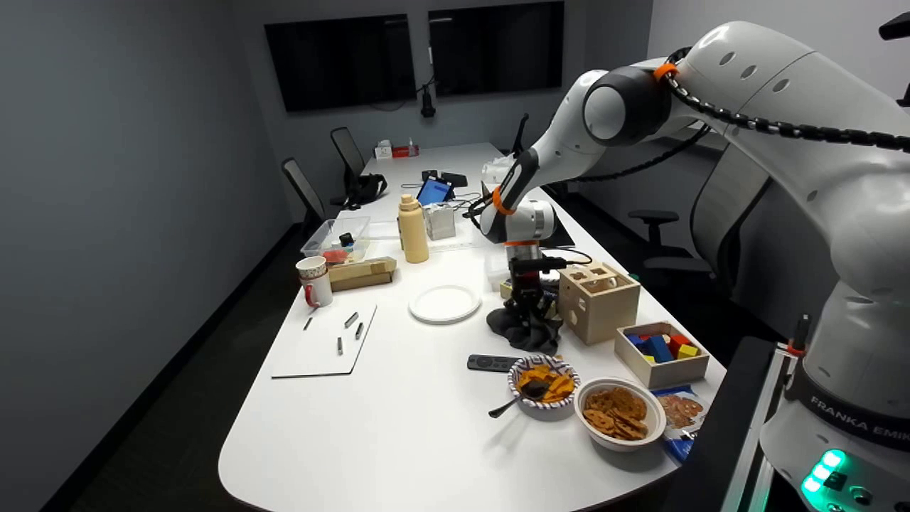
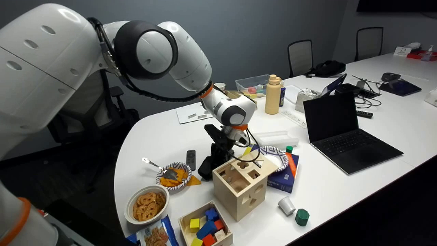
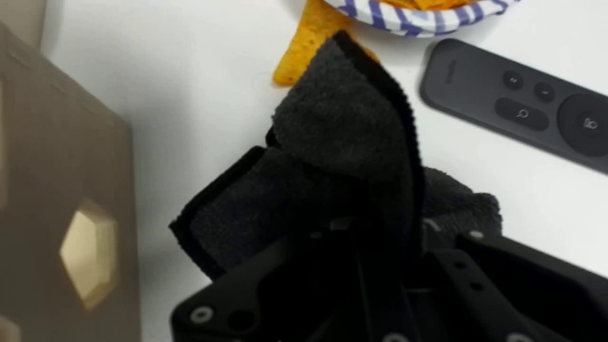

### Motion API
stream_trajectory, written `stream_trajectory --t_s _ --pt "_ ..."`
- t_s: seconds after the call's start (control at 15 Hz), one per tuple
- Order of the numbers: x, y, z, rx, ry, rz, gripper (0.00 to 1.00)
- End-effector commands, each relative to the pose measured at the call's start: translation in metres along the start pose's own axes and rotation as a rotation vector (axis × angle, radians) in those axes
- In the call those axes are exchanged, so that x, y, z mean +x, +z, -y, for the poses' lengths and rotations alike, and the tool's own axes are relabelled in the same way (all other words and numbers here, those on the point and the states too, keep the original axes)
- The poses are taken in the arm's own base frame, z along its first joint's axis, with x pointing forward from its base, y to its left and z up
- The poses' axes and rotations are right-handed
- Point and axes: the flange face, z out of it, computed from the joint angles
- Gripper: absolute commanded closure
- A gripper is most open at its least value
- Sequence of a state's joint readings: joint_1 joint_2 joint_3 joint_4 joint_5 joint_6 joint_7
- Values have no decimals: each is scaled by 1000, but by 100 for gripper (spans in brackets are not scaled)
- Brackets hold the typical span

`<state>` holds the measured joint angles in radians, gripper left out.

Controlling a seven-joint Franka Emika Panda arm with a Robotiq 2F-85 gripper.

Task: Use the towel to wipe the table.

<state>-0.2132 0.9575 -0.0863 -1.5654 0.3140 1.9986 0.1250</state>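
Observation:
A dark grey towel (image 1: 506, 326) lies bunched on the white table (image 1: 341, 441). My gripper (image 1: 527, 302) points down over it in both exterior views. In the wrist view, the towel (image 3: 346, 109) rises in a fold between the two fingers of my gripper (image 3: 384, 230), which are shut on it. The towel's lower folds spread on both sides of the fingers. The fingertips are dark and partly hidden by the cloth. In an exterior view, the towel (image 2: 206, 169) shows beside the wooden box, and the gripper (image 2: 220, 153) is partly hidden behind it.
A wooden shape box (image 2: 239, 184) stands close beside the towel. A black remote (image 3: 513, 95), a loose chip (image 3: 304, 47) and a chip bowl with a spoon (image 1: 544, 384) are near. A pretzel bowl (image 1: 618, 412), block tray (image 1: 661, 355) and white plate (image 1: 444, 304) stand around.

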Motion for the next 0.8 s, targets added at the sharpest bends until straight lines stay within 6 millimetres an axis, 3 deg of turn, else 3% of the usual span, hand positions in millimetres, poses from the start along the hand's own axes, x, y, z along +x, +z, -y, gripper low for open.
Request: stream_trajectory --t_s 0.0,0.2,0.73 --pt "-2 -8 -27 -12 71 -8 98" --pt "5 -13 -26 42 40 -15 98" --pt "12 -7 31 97 -117 -15 98"
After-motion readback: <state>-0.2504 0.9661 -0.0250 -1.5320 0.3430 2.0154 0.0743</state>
